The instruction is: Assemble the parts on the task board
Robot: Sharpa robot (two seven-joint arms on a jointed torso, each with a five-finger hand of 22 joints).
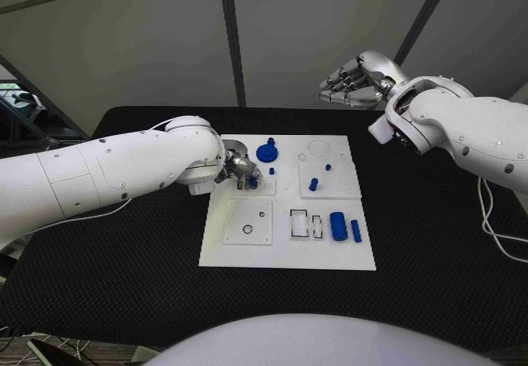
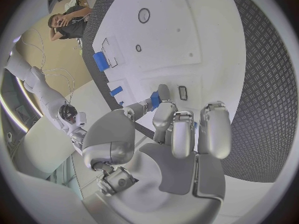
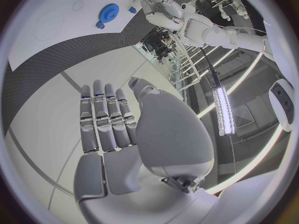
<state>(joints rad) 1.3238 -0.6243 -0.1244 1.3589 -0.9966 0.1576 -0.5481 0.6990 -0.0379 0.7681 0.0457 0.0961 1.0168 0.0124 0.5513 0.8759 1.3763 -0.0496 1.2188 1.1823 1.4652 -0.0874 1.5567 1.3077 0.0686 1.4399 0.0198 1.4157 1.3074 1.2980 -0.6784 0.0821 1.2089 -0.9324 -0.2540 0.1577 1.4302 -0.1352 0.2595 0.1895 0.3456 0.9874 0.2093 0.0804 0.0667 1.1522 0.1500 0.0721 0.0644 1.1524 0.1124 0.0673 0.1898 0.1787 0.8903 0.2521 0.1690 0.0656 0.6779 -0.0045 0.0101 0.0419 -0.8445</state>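
Observation:
The white task board (image 1: 286,252) lies in the middle of the black table. My left hand (image 1: 239,168) hovers over the board's left side and pinches a small blue peg (image 1: 253,182) between thumb and finger; the left wrist view shows this blue peg (image 2: 155,99) at the fingers (image 2: 187,129). On the board are a blue gear (image 1: 268,152), a short peg (image 1: 313,184), a thick blue cylinder (image 1: 338,226) and a thin pin (image 1: 355,230). My right hand (image 1: 350,79) is raised beyond the board's far right corner and holds nothing, its fingers (image 3: 106,119) side by side.
Raised white blocks with a round hole (image 1: 248,229) and rectangular slots (image 1: 299,223) sit on the board's near half. Bare black table mat (image 1: 440,252) surrounds the board. The gear (image 3: 109,11) shows far below the right hand.

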